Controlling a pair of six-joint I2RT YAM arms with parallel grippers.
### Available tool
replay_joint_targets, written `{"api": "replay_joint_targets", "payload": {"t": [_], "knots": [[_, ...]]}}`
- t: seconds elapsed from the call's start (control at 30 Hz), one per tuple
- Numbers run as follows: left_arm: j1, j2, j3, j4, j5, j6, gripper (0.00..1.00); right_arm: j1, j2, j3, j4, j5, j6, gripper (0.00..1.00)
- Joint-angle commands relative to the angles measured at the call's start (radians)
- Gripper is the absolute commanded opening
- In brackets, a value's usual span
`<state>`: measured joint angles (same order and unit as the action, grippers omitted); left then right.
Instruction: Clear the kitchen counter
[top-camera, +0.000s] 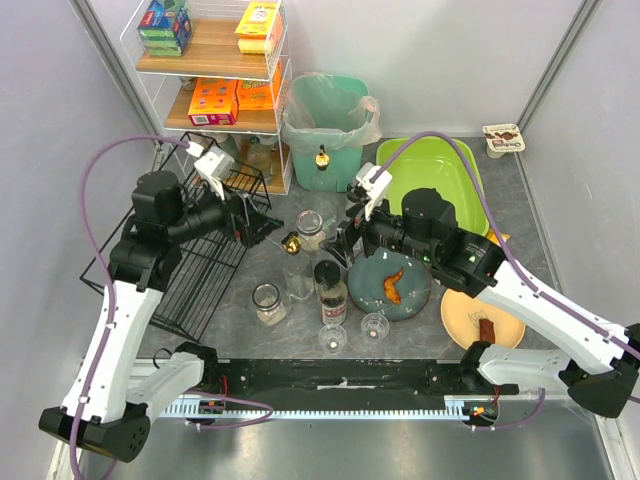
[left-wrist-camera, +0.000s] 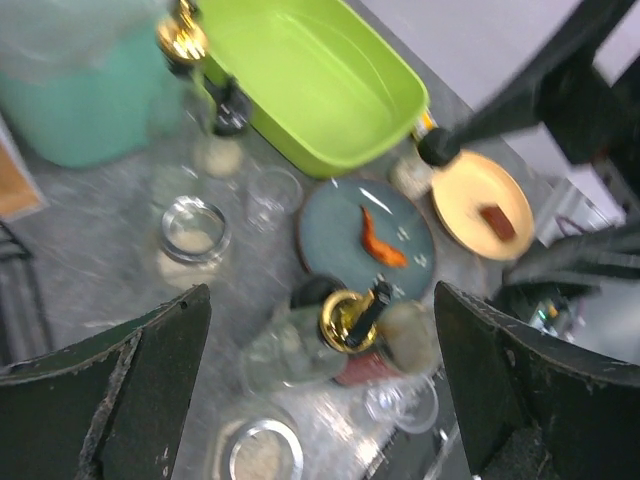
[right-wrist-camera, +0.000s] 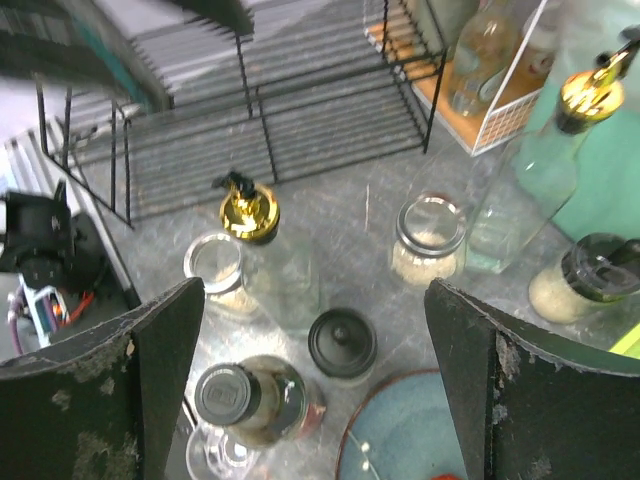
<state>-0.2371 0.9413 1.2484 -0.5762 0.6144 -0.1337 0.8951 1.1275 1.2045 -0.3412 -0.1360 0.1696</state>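
The dark-grey mottled kitchen counter (top-camera: 522, 205) holds a cluster of glassware at its middle. A clear bottle with a gold pourer cap (top-camera: 292, 243) stands there, with a black-lidded jar (top-camera: 327, 272) and a dark-capped bottle (top-camera: 332, 302) beside it. My left gripper (top-camera: 266, 227) is open and empty, hovering above the gold-capped bottle (left-wrist-camera: 350, 318). My right gripper (top-camera: 345, 240) is open and empty above the black-lidded jar (right-wrist-camera: 342, 343), with the gold-capped bottle (right-wrist-camera: 250, 213) and the dark-capped bottle (right-wrist-camera: 235, 395) to its left.
A blue plate (top-camera: 412, 297) with orange food and a tan plate (top-camera: 460, 318) lie at the right. A lime-green tub (top-camera: 462, 160), a teal bin (top-camera: 325, 115), a black wire rack (top-camera: 195, 270) and a white shelf (top-camera: 215, 65) surround the cluster. Open jars (top-camera: 268, 302) and small glasses (top-camera: 374, 325) stand near the front.
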Motion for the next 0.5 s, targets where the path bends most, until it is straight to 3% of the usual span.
{"api": "replay_joint_targets", "payload": {"t": [0.0, 0.47], "knots": [[-0.013, -0.027, -0.110, 0.010, 0.208, -0.012, 0.97, 0.002, -0.028, 0.001, 0.156, 0.125, 0.064, 0.98], [-0.091, -0.058, -0.288, 0.242, 0.222, -0.006, 0.99, 0.002, -0.028, 0.001, 0.153, 0.245, 0.108, 0.98]]}}
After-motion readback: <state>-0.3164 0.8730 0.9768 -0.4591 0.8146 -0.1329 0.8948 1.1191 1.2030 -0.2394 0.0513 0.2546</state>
